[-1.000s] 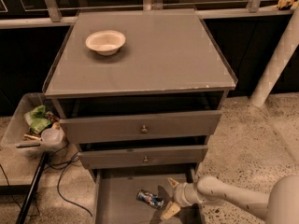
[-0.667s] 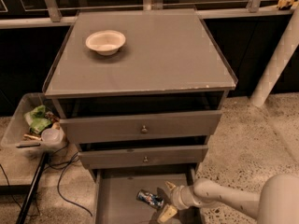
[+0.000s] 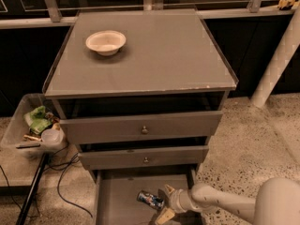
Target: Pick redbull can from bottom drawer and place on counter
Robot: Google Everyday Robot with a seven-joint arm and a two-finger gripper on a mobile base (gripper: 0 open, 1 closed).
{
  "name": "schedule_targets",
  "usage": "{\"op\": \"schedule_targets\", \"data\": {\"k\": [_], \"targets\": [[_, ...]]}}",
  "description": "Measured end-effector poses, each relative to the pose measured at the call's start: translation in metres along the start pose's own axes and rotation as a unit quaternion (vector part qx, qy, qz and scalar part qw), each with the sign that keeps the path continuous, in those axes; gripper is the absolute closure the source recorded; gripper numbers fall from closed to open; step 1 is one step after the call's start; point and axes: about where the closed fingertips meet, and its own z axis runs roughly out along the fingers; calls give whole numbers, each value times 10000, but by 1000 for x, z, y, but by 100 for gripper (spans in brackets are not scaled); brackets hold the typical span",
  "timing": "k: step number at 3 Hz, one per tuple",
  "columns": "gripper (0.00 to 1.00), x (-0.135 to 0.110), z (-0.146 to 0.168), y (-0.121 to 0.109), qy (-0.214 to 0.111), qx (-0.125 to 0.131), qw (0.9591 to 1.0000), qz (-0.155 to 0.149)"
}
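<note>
Bottom drawer [image 3: 117, 201] stands pulled out at the foot of the cabinet, its flat grey floor exposed. Redbull can [image 3: 150, 199] lies on its side on that floor, toward the right half of the drawer, long axis running roughly left to right with a slight tilt. My arm [image 3: 225, 203] enters from the lower right, low and nearly level, and reaches in over the drawer's right side. My gripper [image 3: 165, 203] sits just to the right of the can, at can height. My fingers [image 3: 164, 215] are spread apart, released, one tip above and one below the can's right end; they grasp nothing. Whether either fingertip touches the can I cannot tell. Above, the two knobbed drawers: the middle drawer [image 3: 146, 157] protrudes a little, and the top drawer [image 3: 140, 127] protrudes a little as well. The counter [image 3: 159, 60] carries a white bowl [image 3: 106, 41] near its back left corner, well apart from the front edge, which shows a chip toward the right. Left of the cabinet on the floor: a clear plastic bin [image 3: 18, 125] holding green wrappers and a small cup, with dark cables [image 3: 63, 179] trailing beside it. Right of the cabinet: a white post [image 3: 277, 62] leaning up from the speckled floor.
</note>
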Motion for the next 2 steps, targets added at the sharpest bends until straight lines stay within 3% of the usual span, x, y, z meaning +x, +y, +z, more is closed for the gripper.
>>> {"op": "schedule_targets", "data": {"k": [2], "targets": [[0, 14, 28, 4, -185, 231, 9995, 139]]}}
